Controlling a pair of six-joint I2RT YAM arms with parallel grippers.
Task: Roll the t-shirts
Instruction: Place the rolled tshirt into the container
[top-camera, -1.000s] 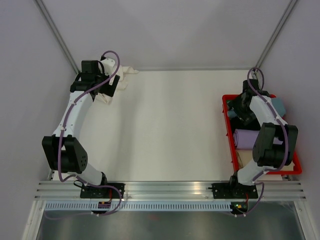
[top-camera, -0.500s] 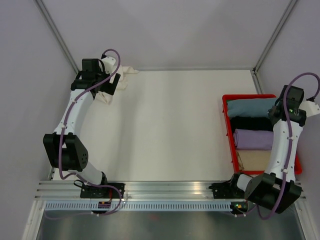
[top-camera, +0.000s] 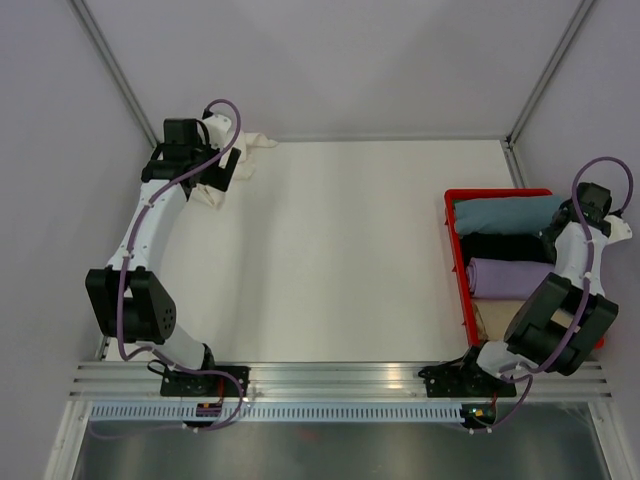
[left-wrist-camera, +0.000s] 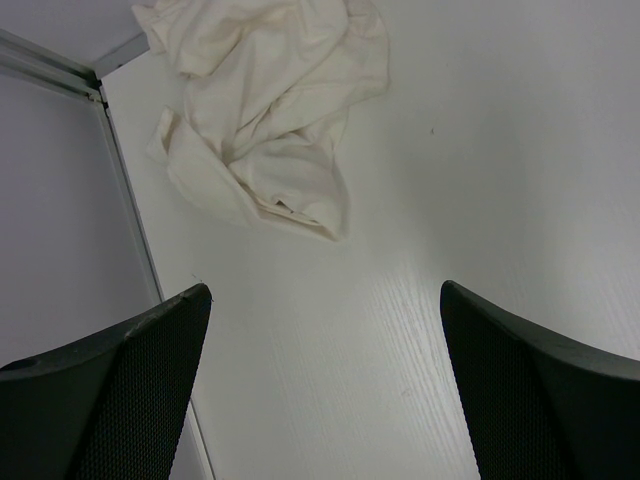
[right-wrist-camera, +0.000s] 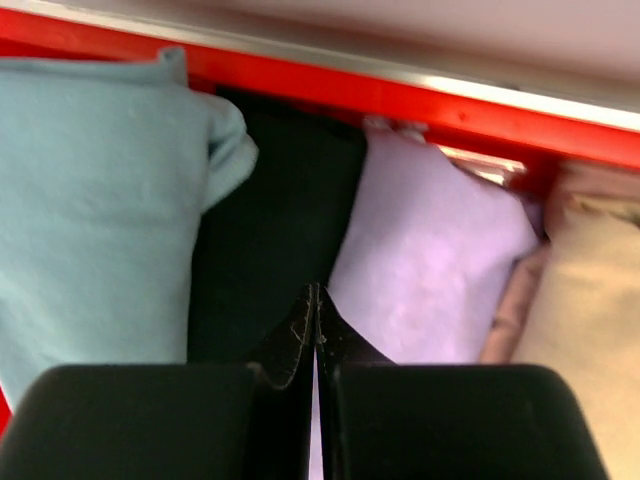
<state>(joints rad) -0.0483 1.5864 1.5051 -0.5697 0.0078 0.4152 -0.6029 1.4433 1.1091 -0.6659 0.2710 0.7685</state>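
Observation:
A cream-white t-shirt (left-wrist-camera: 270, 120) lies crumpled in the far left corner of the table (top-camera: 240, 160). My left gripper (left-wrist-camera: 325, 295) hangs open just short of it, with only bare table between the fingers. In the red crate (top-camera: 455, 250) lie rolled t-shirts: a blue-grey one (top-camera: 505, 214), a black one (top-camera: 500, 246), a lilac one (top-camera: 505, 278) and a tan one (top-camera: 500, 318). My right gripper (right-wrist-camera: 316, 290) is shut on nothing, above the seam between the black roll (right-wrist-camera: 275, 220) and the lilac roll (right-wrist-camera: 430, 260).
The crate stands at the table's right edge, its red far wall (right-wrist-camera: 400, 100) close to the right arm. A metal frame post (left-wrist-camera: 120, 190) runs along the left edge beside the cream shirt. White tabletop (top-camera: 340, 250) lies between the arms.
The right arm has lifted out of the crate and swung to its right side, uncovering the rolls. Its gripper has gone from open to shut. The left arm has stayed put.

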